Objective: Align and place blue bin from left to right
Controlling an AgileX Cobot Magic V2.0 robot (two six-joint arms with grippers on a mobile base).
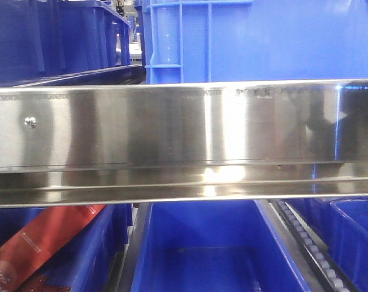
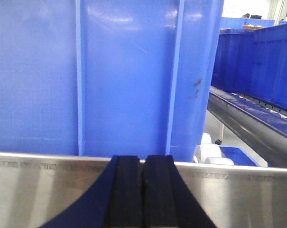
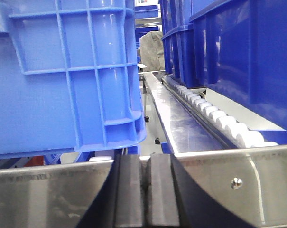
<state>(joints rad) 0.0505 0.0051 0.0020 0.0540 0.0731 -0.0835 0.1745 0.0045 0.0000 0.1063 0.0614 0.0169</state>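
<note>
A blue bin (image 1: 232,36) stands on the upper level behind a steel rail (image 1: 184,140). In the left wrist view its ribbed wall (image 2: 124,71) fills most of the frame, just beyond the rail. My left gripper (image 2: 143,159) is shut, its black pads pressed together in front of the rail, with nothing between them. The right wrist view has the bin's corner (image 3: 62,71) at upper left, raised above the rail. My right gripper (image 3: 146,159) is shut and empty, below and slightly right of that corner. Neither gripper shows in the front view.
More blue bins (image 3: 238,42) sit on a roller track (image 3: 214,116) to the right, and another (image 1: 50,36) stands at upper left. Below the rail are an open blue bin (image 1: 214,243), a bin holding a red packet (image 1: 38,243) and a roller strip (image 1: 311,249).
</note>
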